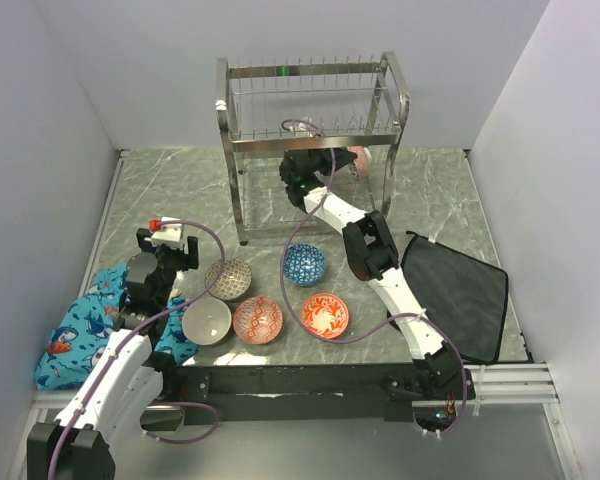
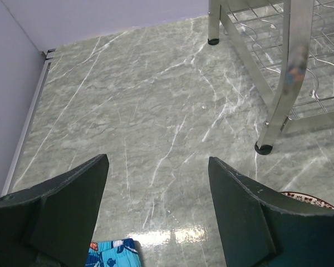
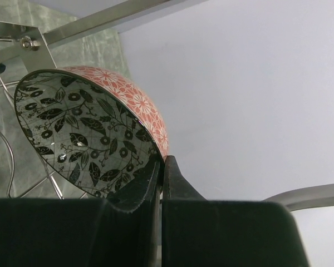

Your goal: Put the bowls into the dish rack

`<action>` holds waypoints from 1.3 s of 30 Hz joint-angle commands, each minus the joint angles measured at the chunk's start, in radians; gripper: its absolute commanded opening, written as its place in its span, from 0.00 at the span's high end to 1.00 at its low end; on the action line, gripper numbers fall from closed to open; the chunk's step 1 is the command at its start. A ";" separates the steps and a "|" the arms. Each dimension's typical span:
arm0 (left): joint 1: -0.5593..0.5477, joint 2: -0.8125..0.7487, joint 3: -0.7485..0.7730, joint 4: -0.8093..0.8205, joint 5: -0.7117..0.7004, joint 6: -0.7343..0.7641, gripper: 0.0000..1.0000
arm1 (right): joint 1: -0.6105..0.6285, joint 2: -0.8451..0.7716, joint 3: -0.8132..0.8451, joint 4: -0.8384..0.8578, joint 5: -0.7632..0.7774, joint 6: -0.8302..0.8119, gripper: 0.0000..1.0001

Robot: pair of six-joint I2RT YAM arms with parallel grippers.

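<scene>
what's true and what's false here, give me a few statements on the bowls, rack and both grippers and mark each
1. The right gripper is shut on the rim of the leaf-patterned bowl. True.
2. The left gripper holds a bowl. False: it is open, with nothing between its fingers.
3. The blue bowl sits on the table, outside the dish rack. True.
4. The cream-white bowl is stacked inside the red-orange bowl. False: it sits directly on the table, next to the pinkish-red bowl.
5. The black mat lies on the table's left side. False: it lies on the right side.
</scene>
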 commanded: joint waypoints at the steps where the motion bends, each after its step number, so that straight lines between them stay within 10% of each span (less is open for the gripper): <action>1: 0.013 -0.011 -0.003 0.037 0.023 0.002 0.21 | -0.010 0.028 0.058 -0.021 -0.001 0.043 1.00; 27: 0.067 0.032 0.020 0.001 0.047 -0.018 0.22 | 0.054 0.022 0.020 -0.062 -0.106 0.123 1.00; 31: 0.075 0.031 0.023 -0.003 0.055 -0.018 0.22 | 0.068 0.001 -0.008 -0.062 -0.109 0.135 0.46; 39: 0.079 0.028 0.025 -0.006 0.066 -0.018 0.22 | 0.077 -0.048 -0.077 -0.018 -0.112 0.131 0.36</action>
